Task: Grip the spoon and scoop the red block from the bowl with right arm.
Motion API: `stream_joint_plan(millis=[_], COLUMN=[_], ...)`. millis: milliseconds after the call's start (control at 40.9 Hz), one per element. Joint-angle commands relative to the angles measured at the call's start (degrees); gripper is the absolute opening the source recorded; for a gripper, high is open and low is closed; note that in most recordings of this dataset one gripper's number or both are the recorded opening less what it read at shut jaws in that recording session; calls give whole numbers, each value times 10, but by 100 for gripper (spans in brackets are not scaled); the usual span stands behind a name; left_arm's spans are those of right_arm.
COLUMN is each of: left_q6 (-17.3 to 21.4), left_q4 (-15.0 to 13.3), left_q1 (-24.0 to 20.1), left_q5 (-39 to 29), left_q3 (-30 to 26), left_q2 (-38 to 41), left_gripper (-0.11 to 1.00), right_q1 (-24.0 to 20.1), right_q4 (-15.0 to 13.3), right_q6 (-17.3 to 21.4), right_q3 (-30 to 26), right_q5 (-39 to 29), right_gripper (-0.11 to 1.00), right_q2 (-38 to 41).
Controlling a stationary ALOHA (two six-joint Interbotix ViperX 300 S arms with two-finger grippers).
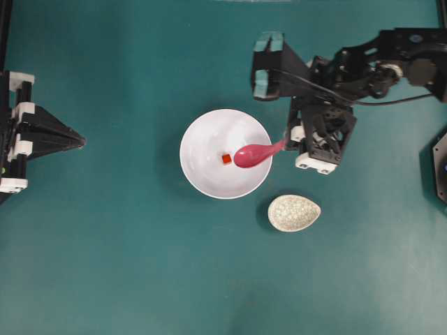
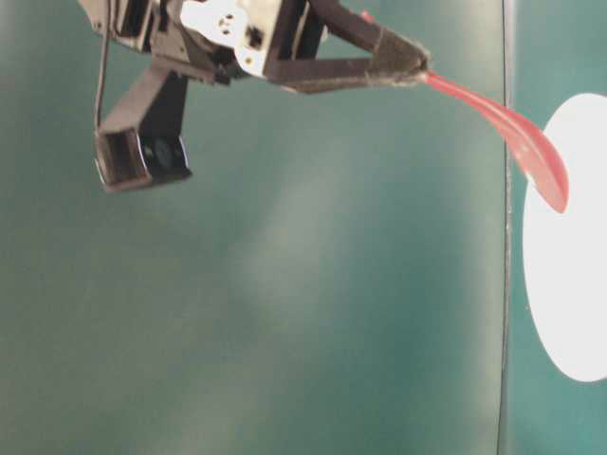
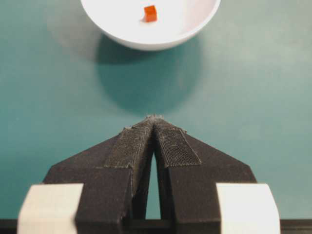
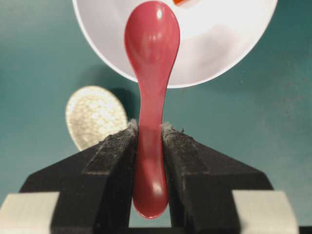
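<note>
- The right arm's tool (image 4: 150, 134) is clenched on the spoon (image 1: 255, 153), its two black pads pinching the handle from either side with the handle's butt end poking out behind them in the right wrist view.
- The spoon's long axis runs straight out from the tool toward the bowl (image 1: 202, 124); its scoop hangs over the bowl's right part, raised above the white floor as far as the table-level view shows.
- The red block (image 1: 226, 159) lies near the bowl's middle, just beyond the scoop's tip and almost on the line of the handle, so the scoop has to go down and a little further along its own axis to get under the cube.
- The right arm is by far the nearer one; the left arm's tool (image 3: 153, 127) sits at the tabletop's left edge with its pads pressed together and nothing between them, well apart from the bowl.
- A small speckled dish (image 1: 294, 213) rests on the tabletop just beside the bowl, toward the lower right, off the spoon's line.
- Nothing stands between scoop and cube; my guess is the main risk is the tiny block sliding away ahead of the scoop.
</note>
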State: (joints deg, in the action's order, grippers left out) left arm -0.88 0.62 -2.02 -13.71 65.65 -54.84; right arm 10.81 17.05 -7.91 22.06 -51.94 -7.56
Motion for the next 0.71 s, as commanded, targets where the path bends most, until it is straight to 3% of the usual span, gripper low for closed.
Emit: stream_joint_plan(millis=[0,147,685], left_q6=[0,-1,-1], left_q4=[1,1,1], left_q1=[-2,-2,-2], left_q5=[3,3,3], left_q3=[-17,-16,-17], left_q2=[4,4,4], left_gripper=[0,0,0], right_q1=[1,1,2], right_q4=[-13,-26,-27], right_q6=[1,2,2], right_q3=[-33,-54,-71], right_q5=[-18,-42,-52], right_gripper=[24,24,24], right_q2=[6,27,76])
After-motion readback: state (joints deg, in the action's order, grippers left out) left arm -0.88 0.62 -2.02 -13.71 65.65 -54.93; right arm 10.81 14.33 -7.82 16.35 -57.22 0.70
